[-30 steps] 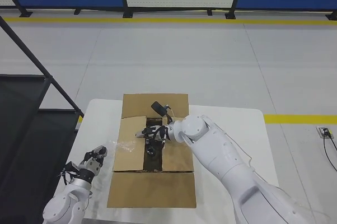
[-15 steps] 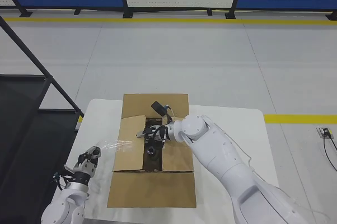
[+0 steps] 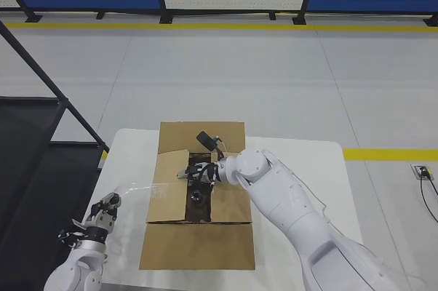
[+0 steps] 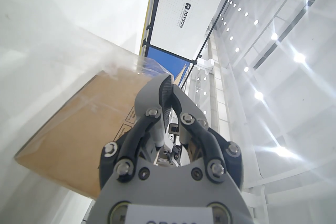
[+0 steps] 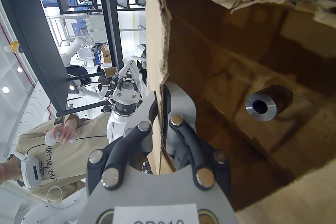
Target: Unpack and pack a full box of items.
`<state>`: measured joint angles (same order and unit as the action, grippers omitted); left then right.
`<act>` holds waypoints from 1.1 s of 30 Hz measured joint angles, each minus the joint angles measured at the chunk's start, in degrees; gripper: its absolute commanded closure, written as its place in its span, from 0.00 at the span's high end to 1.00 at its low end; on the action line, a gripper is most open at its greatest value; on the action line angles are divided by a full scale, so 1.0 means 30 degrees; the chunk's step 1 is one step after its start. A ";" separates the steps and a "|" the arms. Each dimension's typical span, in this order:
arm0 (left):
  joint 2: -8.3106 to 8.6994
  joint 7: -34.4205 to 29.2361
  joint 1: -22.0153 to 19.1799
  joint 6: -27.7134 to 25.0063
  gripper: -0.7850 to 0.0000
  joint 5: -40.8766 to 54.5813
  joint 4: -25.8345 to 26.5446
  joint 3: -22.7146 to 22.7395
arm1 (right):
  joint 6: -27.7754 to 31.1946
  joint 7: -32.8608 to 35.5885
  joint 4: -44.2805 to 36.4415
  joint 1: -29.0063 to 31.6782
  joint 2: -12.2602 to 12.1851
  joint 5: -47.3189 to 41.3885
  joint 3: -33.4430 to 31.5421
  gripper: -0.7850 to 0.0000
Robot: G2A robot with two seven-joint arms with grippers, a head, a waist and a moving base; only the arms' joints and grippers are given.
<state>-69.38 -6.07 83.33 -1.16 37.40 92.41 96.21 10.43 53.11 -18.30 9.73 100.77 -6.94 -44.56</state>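
One container: cardboard box (image 3: 197, 247) on the white table (image 3: 306, 167), top flaps folded outward, opening exposed at the middle.
Contents: a metal cylinder (image 5: 261, 105) with a bored centre rests on the box floor. It sits past the fingertips of the right gripper (image 5: 158, 101), on the inner side of the flap that gripper holds. The rest of the interior is in shadow and cannot be judged.
Right gripper: at the box opening, fingers drawn narrow and clamped on the torn edge of the inner flap (image 5: 155, 25), one finger inside the box and one outside.
Left gripper (image 4: 170, 86): off the side of the box and apart from it, near the table's edge. Fingers are pinched together on clear plastic film (image 3: 142, 189).
Film: runs from the left gripper's fingertips toward the box flap on that side. Whether it touches the cardboard cannot be told.
Box relative to left gripper: beside the fingers, with a side wall turned toward them.
Markings: printed marking (image 4: 128, 122) on that side wall, just beside the left gripper's fingers and partly covered by them. A white label (image 4: 168, 214) sits on the left gripper's base, cut off at the edge, and a like one on the right gripper's base. None is legible enough to record.
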 measured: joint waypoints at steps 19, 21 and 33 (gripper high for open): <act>-0.0112 0.0078 0.0085 0.0104 1.00 -0.0266 0.0218 0.0305 | -0.0066 0.0190 0.0178 -0.0099 0.0187 0.0432 -0.0318 0.00; -0.0120 0.0070 0.0099 0.0092 1.00 -0.0346 0.0262 0.0316 | -0.0066 0.0190 0.0188 -0.0102 0.0204 0.0450 -0.0354 0.00; -0.0188 0.0161 0.0300 0.0146 1.00 -0.0821 0.0274 0.0378 | -0.0061 0.0263 0.0394 -0.0181 0.0312 0.0593 -0.0589 0.00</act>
<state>-69.94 -5.59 84.23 -0.72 34.94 93.24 97.34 10.24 53.90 -17.11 9.19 101.70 -5.16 -46.32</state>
